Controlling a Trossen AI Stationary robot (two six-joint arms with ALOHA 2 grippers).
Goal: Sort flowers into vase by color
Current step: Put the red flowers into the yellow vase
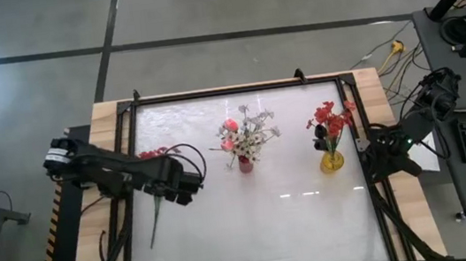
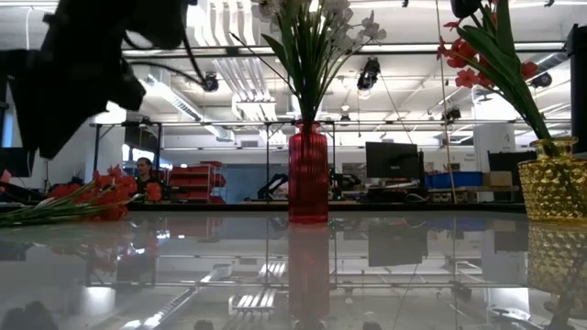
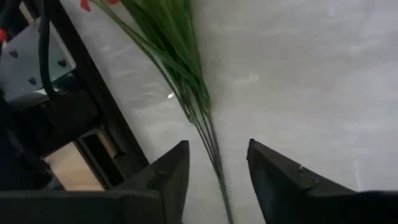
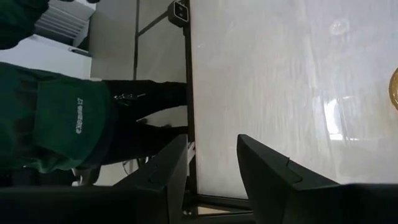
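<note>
Left jaws (image 3: 214, 165): apart, straddling the thin green stems without touching them, gripping nothing.
Left jaws, place: at about 9 o'clock on the worktop (image 1: 262, 225) in the high view, just over the stems.
Red flowers (image 1: 152, 183): lying flat on the worktop, red blooms toward 11 o'clock near the frame, stem end toward 7 o'clock.
Right jaws (image 4: 211, 165): parted with a clear gap, nothing between them.
Right jaws, place: at 3 o'clock, at the worktop's edge, near the gold vase.
Red vase (image 1: 245, 163): upright near the centre, holding white sprays and pink buds.
Gold vase (image 1: 331, 161): upright toward 3 o'clock of the red vase, holding red blooms.
Person (image 4: 43, 118): a green garment shows beyond the worktop in the right wrist view.
</note>
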